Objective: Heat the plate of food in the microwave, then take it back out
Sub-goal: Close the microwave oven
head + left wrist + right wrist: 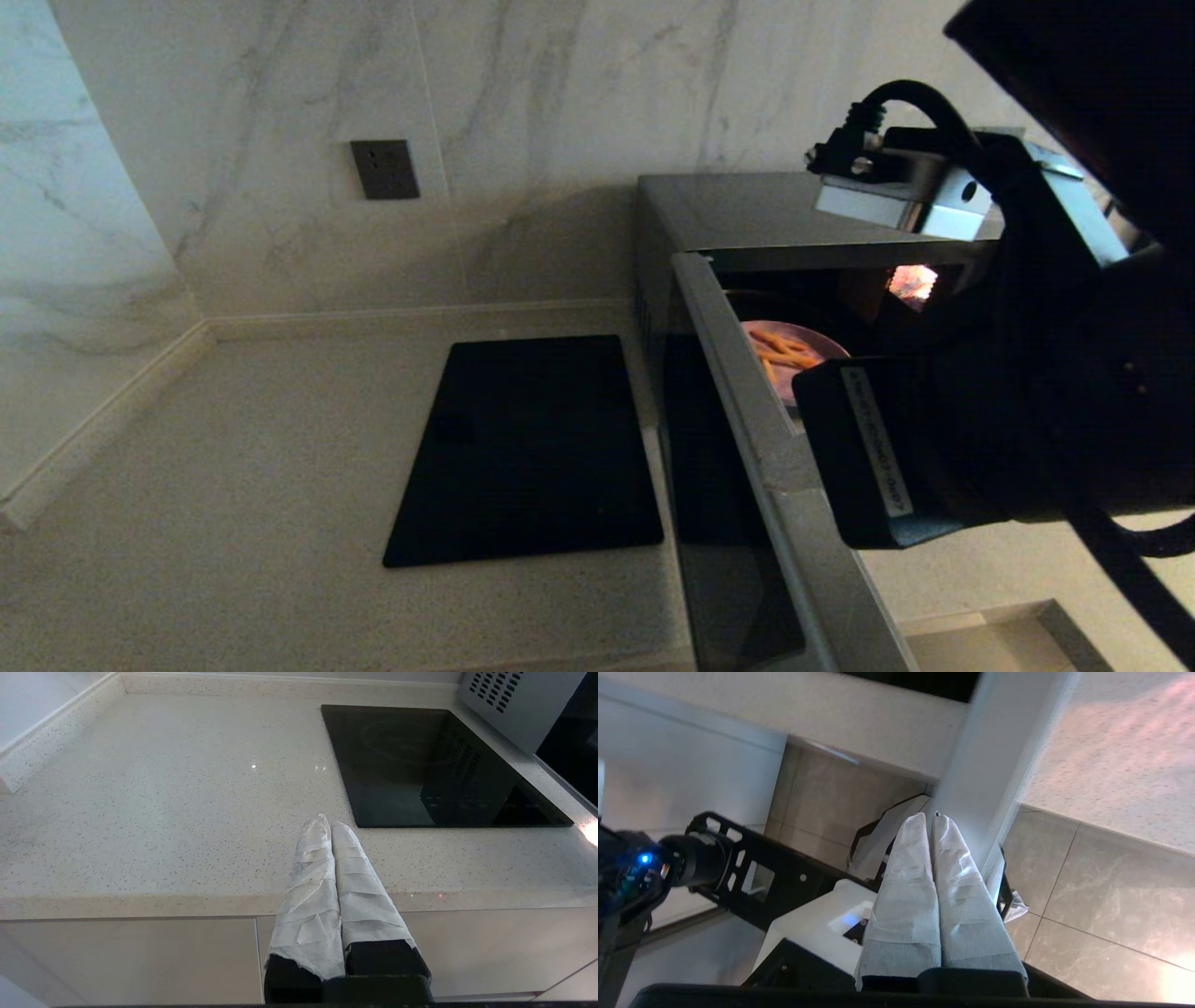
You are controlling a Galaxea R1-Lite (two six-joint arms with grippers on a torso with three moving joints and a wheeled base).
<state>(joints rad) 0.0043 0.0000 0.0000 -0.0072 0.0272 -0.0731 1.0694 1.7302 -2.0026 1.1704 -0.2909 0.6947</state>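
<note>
The microwave (747, 210) stands at the right of the counter with its door (747, 439) swung open toward me. Inside, lit from within, sits the lilac plate (826, 348) with orange fries on it. My right arm (980, 439) fills the foreground in front of the opening and hides part of the plate. The right gripper (930, 817) is shut and empty, its wrapped tips right at the silver door (994, 765); I cannot tell whether they touch. The left gripper (327, 823) is shut and empty, hovering over the counter's front edge, left of the microwave's side (514, 704).
A flat black glass cooktop (532, 448) (434, 765) lies in the counter just left of the microwave. A marble wall with a dark socket plate (385, 169) backs the counter. Below the right gripper are the floor tiles and my own base (808, 924).
</note>
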